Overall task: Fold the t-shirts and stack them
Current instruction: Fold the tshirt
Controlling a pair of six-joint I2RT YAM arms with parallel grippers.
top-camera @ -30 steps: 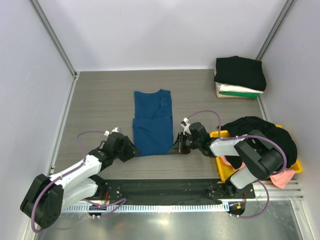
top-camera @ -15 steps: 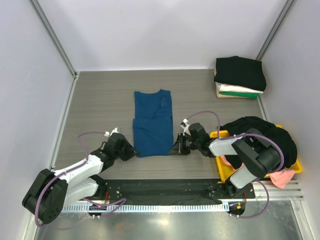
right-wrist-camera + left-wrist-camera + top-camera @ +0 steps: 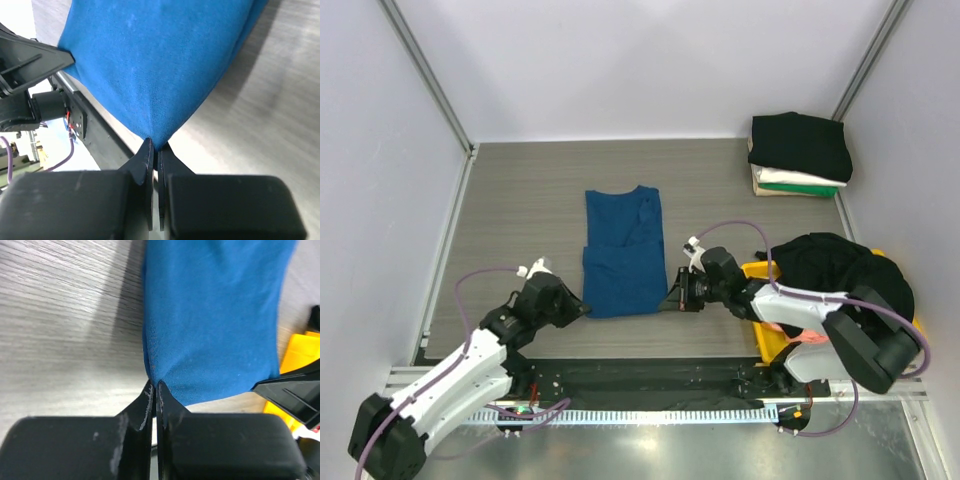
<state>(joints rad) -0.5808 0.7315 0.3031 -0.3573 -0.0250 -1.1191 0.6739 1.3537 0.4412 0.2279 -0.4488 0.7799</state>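
Blue t-shirt [image 3: 622, 255] lengthwise near-far, collar apparently far.

Blue t-shirt [image 3: 623, 255] lies half-folded; folded stack [image 3: 800, 155] far right.

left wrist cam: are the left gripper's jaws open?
No, the left gripper is pinched shut on a corner of the blue t-shirt.

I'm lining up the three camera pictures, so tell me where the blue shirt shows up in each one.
Top view: the blue shirt lies at the middle of the grey table.
Left wrist: it fills the upper right, its corner pinched in the left gripper.
Right wrist: it fills the upper middle, its corner pinched in the right gripper.
Shared landmark: the grey table under it.
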